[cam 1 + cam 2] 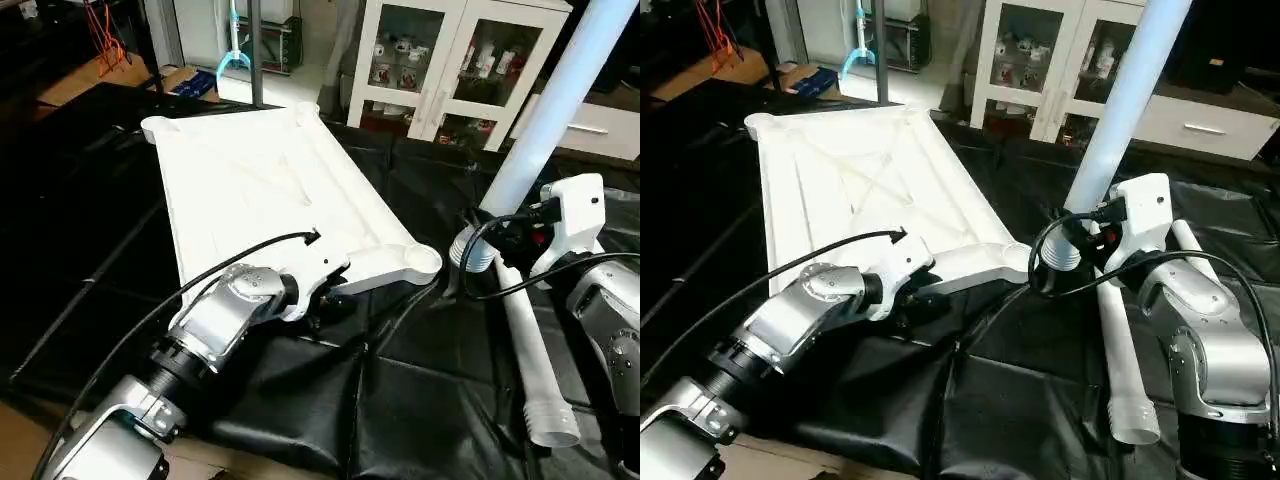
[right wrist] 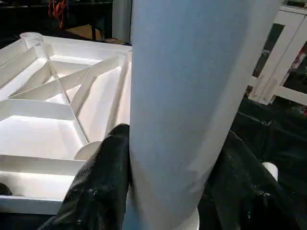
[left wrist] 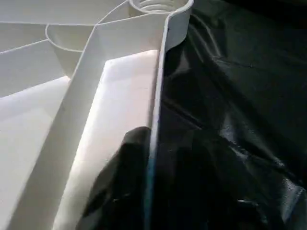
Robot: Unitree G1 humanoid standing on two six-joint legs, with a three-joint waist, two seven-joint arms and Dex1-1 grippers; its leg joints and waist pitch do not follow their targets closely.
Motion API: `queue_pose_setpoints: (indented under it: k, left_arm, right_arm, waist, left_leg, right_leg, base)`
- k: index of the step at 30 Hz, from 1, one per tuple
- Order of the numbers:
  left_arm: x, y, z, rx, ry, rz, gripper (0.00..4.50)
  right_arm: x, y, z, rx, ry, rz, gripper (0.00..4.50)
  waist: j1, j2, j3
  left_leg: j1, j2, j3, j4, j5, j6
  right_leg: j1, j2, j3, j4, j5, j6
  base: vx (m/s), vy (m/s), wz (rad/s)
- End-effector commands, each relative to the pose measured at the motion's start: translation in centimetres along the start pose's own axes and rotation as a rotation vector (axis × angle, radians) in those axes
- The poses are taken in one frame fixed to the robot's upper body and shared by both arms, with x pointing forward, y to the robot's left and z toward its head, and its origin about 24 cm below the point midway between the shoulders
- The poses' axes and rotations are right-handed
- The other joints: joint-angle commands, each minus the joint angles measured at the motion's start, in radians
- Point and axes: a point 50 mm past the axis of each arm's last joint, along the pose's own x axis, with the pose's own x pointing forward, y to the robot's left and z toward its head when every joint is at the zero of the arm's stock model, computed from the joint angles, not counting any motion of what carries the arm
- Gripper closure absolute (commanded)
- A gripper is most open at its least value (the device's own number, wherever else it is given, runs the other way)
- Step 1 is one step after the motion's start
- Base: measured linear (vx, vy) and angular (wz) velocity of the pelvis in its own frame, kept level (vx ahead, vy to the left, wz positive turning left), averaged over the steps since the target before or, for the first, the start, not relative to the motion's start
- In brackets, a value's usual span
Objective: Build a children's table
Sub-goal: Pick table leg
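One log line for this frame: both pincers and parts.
left pincer: straddling tabletop rim | right pincer: holding leg upright beside corner socket | spare leg: lying on black cover

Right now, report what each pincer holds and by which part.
Right pincer holds an upright leg near its ribbed lower end. Left pincer straddles the tabletop rim beside the near corner socket; a firm hold cannot be told.

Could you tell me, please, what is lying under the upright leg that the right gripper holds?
Another white leg lies on the black cover below the held leg; its upper end is hidden behind the right gripper.
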Motion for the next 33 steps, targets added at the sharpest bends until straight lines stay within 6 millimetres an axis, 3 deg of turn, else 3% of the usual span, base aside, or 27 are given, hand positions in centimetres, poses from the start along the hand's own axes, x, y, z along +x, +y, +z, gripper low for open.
queue_pose_setpoints:
  k: [1,5,11,12,13,14,15,17,18,19,20,21,23,24,26,27,28,29,30,33]
  left_arm:
    - [0.3,-0.3,-1.2,0.010,0.077,-0.027,3.06]
    - [-0.3,0.0,-1.7,-0.004,0.097,-0.029,3.46]
    - [-3.2,0.3,-3.8,-0.021,0.152,-0.046,3.93]
    - [-5.3,0.5,-4.7,-0.029,0.181,-0.041,4.04]
    - [-5.3,0.5,-4.7,-0.029,0.181,-0.041,4.15]
    - [-7.4,0.5,-5.5,-0.023,0.214,-0.039,4.22]
    - [-9.0,0.3,-6.0,-0.026,0.229,-0.044,4.26]
    - [-10.9,-0.2,-6.4,-0.031,0.241,-0.066,4.29]
    - [-10.9,-0.2,-6.4,-0.031,0.241,-0.066,4.33]
    - [-12.7,-1.1,-6.7,0.003,0.256,-0.092,4.38]
    - [-12.7,-1.1,-6.7,0.003,0.256,-0.092,4.44]
    - [-14.0,-2.2,-6.7,0.037,0.261,-0.115,4.48]
    - [-14.2,-2.5,-6.5,0.026,0.264,-0.109,4.50]
    - [-14.0,-2.5,-6.2,0.034,0.256,-0.089,4.50]
    - [-13.4,-2.3,-5.6,0.062,0.231,-0.038,4.50]
    - [-13.0,-2.2,-5.2,0.072,0.209,-0.018,4.50]
    - [-13.0,-2.2,-5.2,0.072,0.209,-0.018,4.22]
    - [-12.5,-2.2,-4.6,0.045,0.145,-0.016,4.22]
    - [-12.4,-2.2,-4.4,0.051,0.131,-0.020,3.95]
    - [-12.4,-1.6,-3.4,0.194,0.086,0.017,3.85]
  right_arm:
    - [0.0,0.3,0.4,-0.001,-0.018,0.005,2.63]
    - [0.2,0.4,0.5,0.018,-0.029,0.010,2.63]
    - [0.3,1.3,-1.0,0.131,-0.022,0.074,2.63]
    - [0.3,1.8,-1.5,0.149,-0.013,0.106,2.63]
    - [0.3,1.8,-1.5,0.149,-0.013,0.106,2.63]
    - [0.5,2.2,-1.9,0.156,-0.009,0.120,2.63]
    - [0.7,2.4,-2.1,0.168,-0.010,0.127,2.63]
    - [0.9,2.7,-2.2,0.186,-0.015,0.135,2.63]
    - [0.9,2.7,-2.2,0.186,-0.015,0.135,2.63]
    - [1.2,3.1,-2.5,0.199,-0.014,0.146,2.63]
    - [1.2,3.1,-2.5,0.199,-0.014,0.146,2.63]
    - [1.6,3.6,-2.7,0.210,-0.012,0.158,2.63]
    - [1.7,3.8,-2.8,0.213,-0.012,0.166,2.63]
    - [1.8,4.0,-2.8,0.217,-0.012,0.172,2.63]
    - [1.9,4.3,-3.0,0.222,-0.011,0.185,2.63]
    - [2.0,4.4,-3.0,0.223,-0.011,0.190,2.63]
    - [2.0,4.4,-3.0,0.223,-0.011,0.190,2.63]
    - [2.0,4.6,-3.0,0.223,-0.010,0.200,2.63]
    - [2.1,4.6,-3.0,0.223,-0.011,0.203,2.63]
    - [2.0,4.6,-2.8,0.221,-0.019,0.202,2.63]
  waist:
    - [0.000,0.003,-0.066]
    - [-0.002,0.003,-0.065]
    - [-0.013,0.009,-0.064]
    - [-0.015,0.012,-0.065]
    - [-0.016,0.013,-0.064]
    - [-0.020,0.017,-0.065]
    - [-0.033,0.017,-0.061]
    - [-0.041,0.020,-0.059]
    - [-0.044,0.013,-0.055]
    - [-0.044,0.004,-0.054]
    - [-0.048,0.009,-0.055]
    - [-0.049,0.008,-0.052]
    - [-0.049,0.009,-0.047]
    - [-0.042,0.002,-0.045]
    - [-0.032,0.004,-0.043]
    - [-0.026,-0.002,-0.045]
    - [-0.021,0.000,-0.045]
    - [-0.021,-0.001,-0.044]
    - [-0.018,-0.001,-0.047]
    - [-0.017,-0.009,-0.048]
  left_leg:
    - [0.014,0.020,-0.015,-0.077,-0.187,-0.007]
    - [0.012,0.018,-0.015,-0.077,-0.196,-0.008]
    - [0.013,0.021,-0.017,-0.081,-0.212,-0.013]
    - [0.014,0.023,-0.018,-0.082,-0.218,-0.016]
    - [0.011,0.024,-0.019,-0.083,-0.212,-0.019]
    - [0.014,0.025,-0.021,-0.085,-0.214,-0.023]
    - [0.007,0.022,-0.022,-0.090,-0.221,-0.024]
    - [0.013,0.022,-0.021,-0.089,-0.246,-0.029]
    - [0.010,0.022,-0.022,-0.092,-0.250,-0.026]
    - [0.015,0.022,-0.019,-0.090,-0.259,-0.023]
    - [0.003,0.024,-0.025,-0.094,-0.253,-0.027]
    - [0.002,0.025,-0.026,-0.097,-0.258,-0.027]
    - [0.015,0.023,-0.021,-0.095,-0.284,-0.027]
    - [0.022,0.023,-0.019,-0.094,-0.294,-0.028]
    - [0.026,0.024,-0.017,-0.095,-0.290,-0.034]
    - [0.025,0.026,-0.017,-0.096,-0.285,-0.040]
    - [0.028,0.026,-0.015,-0.096,-0.286,-0.043]
    - [0.028,0.025,-0.014,-0.095,-0.287,-0.045]
    - [0.024,0.023,-0.016,-0.096,-0.278,-0.051]
    - [0.016,0.022,-0.017,-0.096,-0.253,-0.043]
  right_leg:
    - [0.043,-0.061,0.039,-0.087,-0.261,-0.157]
    - [0.043,-0.061,0.039,-0.089,-0.292,-0.149]
    - [0.039,-0.061,0.039,-0.086,-0.287,-0.160]
    - [0.039,-0.061,0.039,-0.083,-0.287,-0.163]
    - [0.041,-0.061,0.039,-0.081,-0.278,-0.165]
    - [0.038,-0.061,0.038,-0.076,-0.268,-0.169]
    - [0.040,-0.058,0.037,-0.078,-0.277,-0.170]
    - [0.033,-0.056,0.037,-0.079,-0.297,-0.172]
    - [0.033,-0.058,0.038,-0.079,-0.317,-0.170]
    - [0.027,-0.056,0.038,-0.085,-0.330,-0.166]
    - [0.038,-0.063,0.038,-0.077,-0.330,-0.164]
    - [0.034,-0.063,0.037,-0.078,-0.342,-0.153]
    - [0.022,-0.058,0.038,-0.087,-0.377,-0.145]
    - [0.017,-0.058,0.041,-0.088,-0.396,-0.141]
    - [0.012,-0.057,0.042,-0.090,-0.394,-0.135]
    - [0.015,-0.057,0.042,-0.089,-0.391,-0.129]
    - [0.012,-0.058,0.042,-0.090,-0.387,-0.127]
    - [0.010,-0.056,0.043,-0.090,-0.384,-0.126]
    - [0.016,-0.058,0.042,-0.087,-0.370,-0.124]
    - [0.022,-0.058,0.043,-0.087,-0.336,-0.118]
  base:
    - [0.000,0.000,0.00]
    - [0.000,0.000,0.00]
    - [0.000,0.000,0.00]
    - [0.000,0.000,0.00]
    - [0.000,0.000,0.00]
    - [0.000,0.000,0.00]
    - [0.000,0.000,0.00]
    - [0.000,0.000,0.00]
    - [0.000,0.000,0.00]
    - [0.000,0.000,0.00]
    - [0.000,0.000,0.00]
    - [0.000,0.000,0.00]
    - [0.000,0.000,0.00]
    - [0.000,0.000,0.00]
    - [0.000,0.000,0.00]
    - [0.000,0.000,0.00]
    - [0.000,0.000,0.00]
    - [0.000,0.000,0.00]
    - [0.000,0.000,0.00]
    - [0.000,0.000,0.00]
